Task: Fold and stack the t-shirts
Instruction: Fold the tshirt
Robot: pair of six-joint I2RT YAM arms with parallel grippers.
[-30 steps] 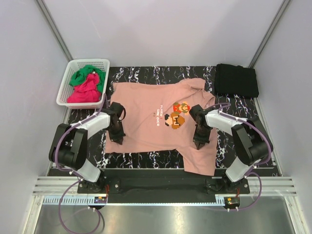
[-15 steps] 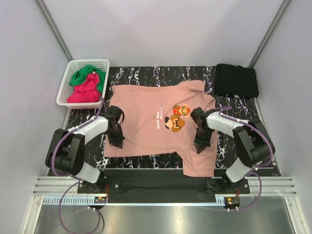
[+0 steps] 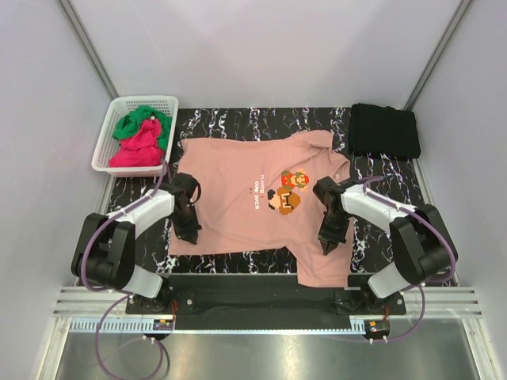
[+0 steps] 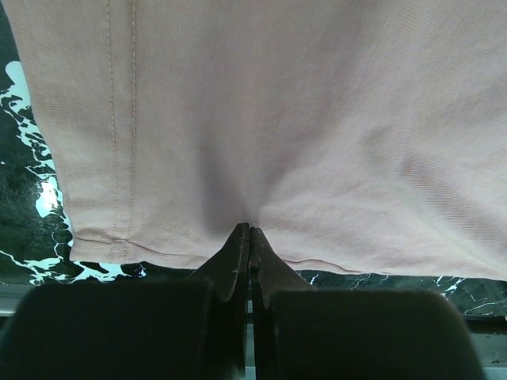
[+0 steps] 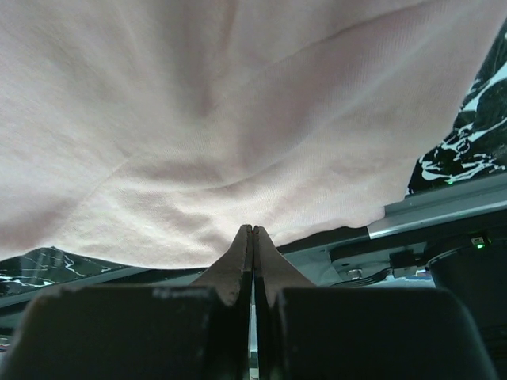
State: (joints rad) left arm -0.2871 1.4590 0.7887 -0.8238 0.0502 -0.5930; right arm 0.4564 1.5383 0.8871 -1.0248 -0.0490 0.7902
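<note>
Top view bright, even, diffuse; sheen on near metal sheet [image 3: 253, 352]. Wrist views dimmer: left end effector [image 4: 250, 237], right end effector [image 5: 253, 237] dark, blurred; t-shirt [image 4: 277, 119] weave sharp, shadowed near tips.

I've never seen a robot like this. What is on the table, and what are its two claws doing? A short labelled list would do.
shirt handled: salmon-pink t-shirt, spread on the black marbled table, right end hanging past the near edge
left gripper: shut, pinching the shirt's near hem
right gripper: shut, pinching the pink cloth at its edge
basket: white, far left, holds a green t-shirt and a magenta-red t-shirt
far right: black t-shirt, folded
</note>
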